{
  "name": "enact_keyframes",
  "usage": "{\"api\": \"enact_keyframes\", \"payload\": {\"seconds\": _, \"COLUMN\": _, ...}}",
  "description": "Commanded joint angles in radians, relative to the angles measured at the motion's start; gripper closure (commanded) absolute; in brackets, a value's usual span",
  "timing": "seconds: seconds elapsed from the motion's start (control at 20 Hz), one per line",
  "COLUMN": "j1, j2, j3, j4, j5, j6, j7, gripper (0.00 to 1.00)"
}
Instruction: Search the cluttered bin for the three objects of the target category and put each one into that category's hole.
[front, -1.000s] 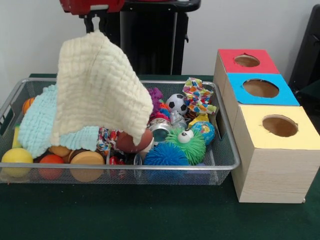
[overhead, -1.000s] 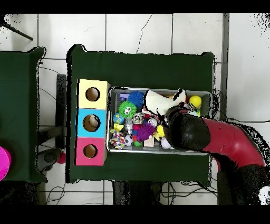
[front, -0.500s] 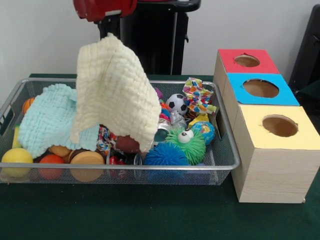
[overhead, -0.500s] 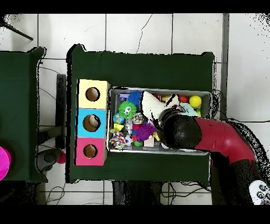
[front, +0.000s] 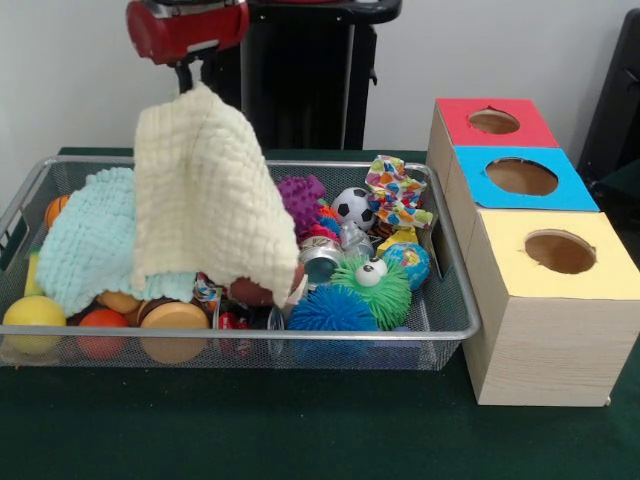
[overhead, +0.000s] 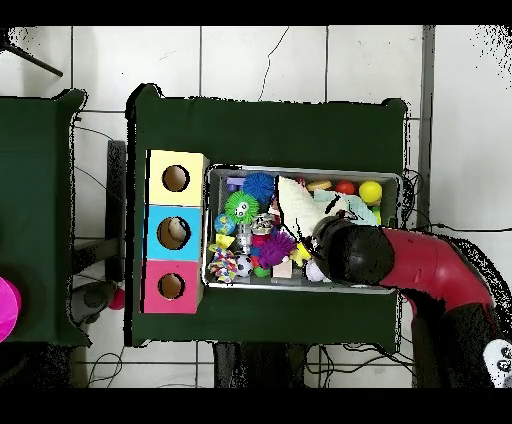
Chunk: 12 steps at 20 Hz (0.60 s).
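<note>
Since half a second ago the hand (front: 188, 78) has swung back toward the left of the front view, carrying the cream cloth (front: 205, 190) with it, so the purple spiky ball (front: 301, 198) now shows again behind the cloth's edge. The hand is clamped on the cloth's top corner, and the cloth hangs over the middle of the wire bin (front: 455, 318), its lower hem draped over a brown ball (front: 255, 292). A pale blue cloth (front: 85, 240) lies heaped in the bin's left part, above orange and yellow balls. On the green counter (front: 300, 430) just right of the bin stand the red box (front: 485, 125), blue box (front: 520, 178) and yellow box (front: 550, 300), each with a round hole on top.
</note>
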Motion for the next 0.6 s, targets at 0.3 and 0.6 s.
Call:
{"api": "enact_keyframes", "payload": {"seconds": 0.3, "j1": -0.076, "j2": 0.047, "j3": 0.087, "j4": -0.072, "j5": -0.077, "j6": 0.146, "j7": -0.130, "gripper": 1.00}}
{"api": "enact_keyframes", "payload": {"seconds": 0.6, "j1": -0.091, "j2": 0.054, "j3": 0.117, "j4": -0.045, "j5": -0.034, "j6": 0.060, "j7": -0.049, "gripper": 0.00}}
